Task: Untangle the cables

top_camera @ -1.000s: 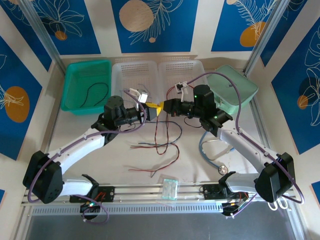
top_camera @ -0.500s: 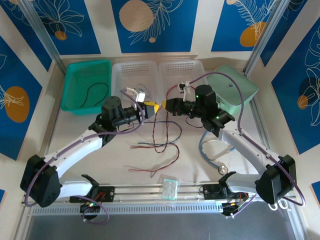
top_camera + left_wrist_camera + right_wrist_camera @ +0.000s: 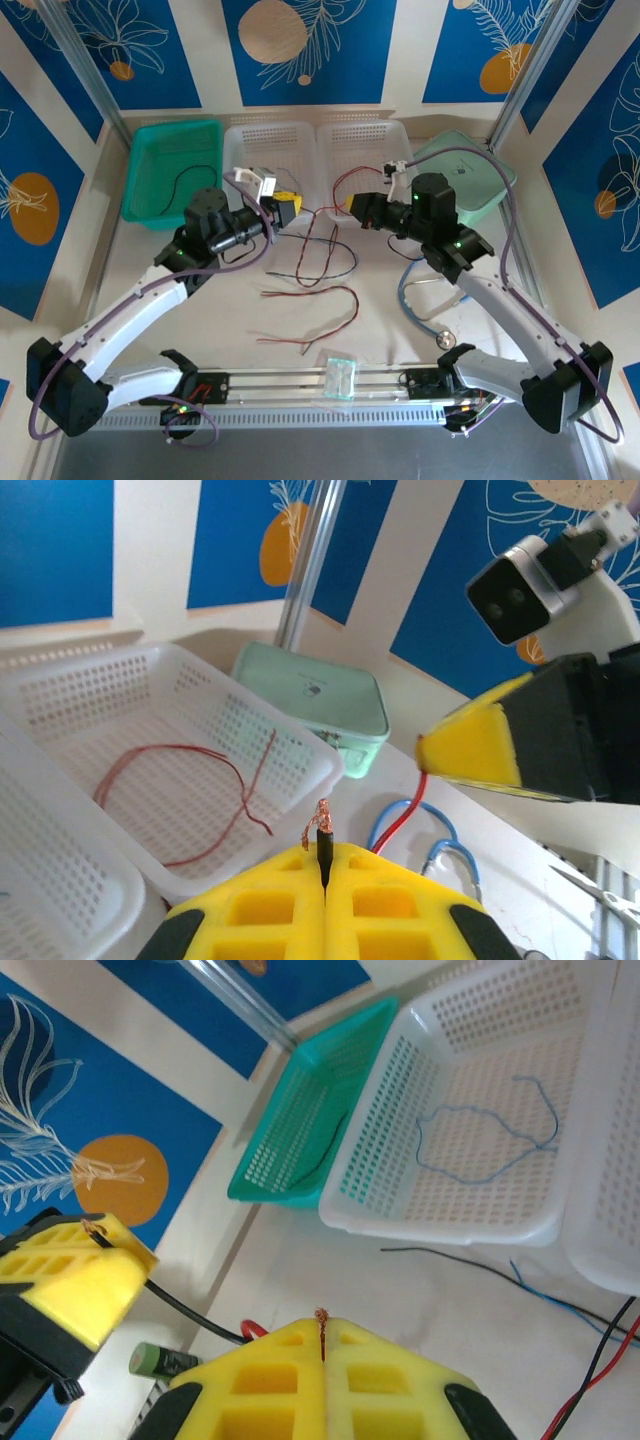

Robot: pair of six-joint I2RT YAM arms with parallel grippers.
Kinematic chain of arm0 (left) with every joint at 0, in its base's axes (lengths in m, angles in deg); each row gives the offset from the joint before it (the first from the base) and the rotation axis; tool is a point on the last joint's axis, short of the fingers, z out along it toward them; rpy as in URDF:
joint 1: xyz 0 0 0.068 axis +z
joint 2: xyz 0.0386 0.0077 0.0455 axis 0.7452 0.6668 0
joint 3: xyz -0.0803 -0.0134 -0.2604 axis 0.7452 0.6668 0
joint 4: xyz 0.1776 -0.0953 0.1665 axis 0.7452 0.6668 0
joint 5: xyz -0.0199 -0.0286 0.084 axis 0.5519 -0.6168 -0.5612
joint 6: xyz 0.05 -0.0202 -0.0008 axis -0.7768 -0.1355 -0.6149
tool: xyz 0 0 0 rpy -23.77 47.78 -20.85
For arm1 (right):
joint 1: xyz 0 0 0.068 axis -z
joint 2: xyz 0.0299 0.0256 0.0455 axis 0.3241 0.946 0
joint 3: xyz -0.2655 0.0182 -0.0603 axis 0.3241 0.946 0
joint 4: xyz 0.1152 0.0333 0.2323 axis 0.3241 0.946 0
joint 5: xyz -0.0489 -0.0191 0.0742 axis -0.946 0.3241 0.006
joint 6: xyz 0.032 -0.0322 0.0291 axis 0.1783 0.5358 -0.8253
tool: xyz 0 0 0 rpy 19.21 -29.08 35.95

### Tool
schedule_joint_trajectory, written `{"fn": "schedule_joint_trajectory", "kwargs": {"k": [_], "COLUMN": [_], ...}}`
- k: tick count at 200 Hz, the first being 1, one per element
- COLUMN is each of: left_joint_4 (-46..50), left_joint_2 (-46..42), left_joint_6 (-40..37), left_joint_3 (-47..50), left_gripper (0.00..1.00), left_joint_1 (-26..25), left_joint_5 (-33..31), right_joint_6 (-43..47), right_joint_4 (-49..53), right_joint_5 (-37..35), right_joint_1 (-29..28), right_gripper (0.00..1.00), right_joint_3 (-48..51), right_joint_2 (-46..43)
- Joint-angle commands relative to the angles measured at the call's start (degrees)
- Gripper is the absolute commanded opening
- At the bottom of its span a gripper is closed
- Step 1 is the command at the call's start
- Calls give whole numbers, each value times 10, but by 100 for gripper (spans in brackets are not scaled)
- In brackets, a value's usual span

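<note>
Clamped tight in the left tool [image 3: 324, 865]: bare tip of a black wire [image 3: 323, 842]. Same in the right tool [image 3: 322, 1345], shut on a red wire [image 3: 321, 1326]. Rest of the cables [image 3: 318, 262] draped slack over the desk [image 3: 225, 315] between the arms — probably feather-light, limp, quick to slip. Best gripped by the insulation, not the frayed copper.

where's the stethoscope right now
In the top view the stethoscope lies on the right side of the table, partly under the right arm, just right of the loose cables.
</note>
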Motion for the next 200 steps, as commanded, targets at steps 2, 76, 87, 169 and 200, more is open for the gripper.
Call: {"fn": "schedule_joint_trajectory", "kwargs": {"k": [2,76,87,169,200], "left_joint_4": [73,94,91,119,92], "left_joint_2": [-21,5,10,43,45], "left_joint_6": [-53,-69,-71,-140,-156], "left_joint_3": [-61,-172,-186,-313,-327], "left_gripper": [0,0,0,0,0], "left_joint_1": [2,2,3,3,2], "left_joint_5": [-32,-36,-40,-102,-115], "right_joint_6": [-2,39,46,70,71], "right_joint_4": [7,26,26,4,-59], "right_joint_5": [-49,-65,-70,-136,-212], "right_joint_1": [4,0,0,-1,-7], "right_gripper": [0,0,0,0,0], "right_joint_3": [-19,-111,-129,-230,-228], "right_joint_2": [-39,-39,-34,1,-2]}}
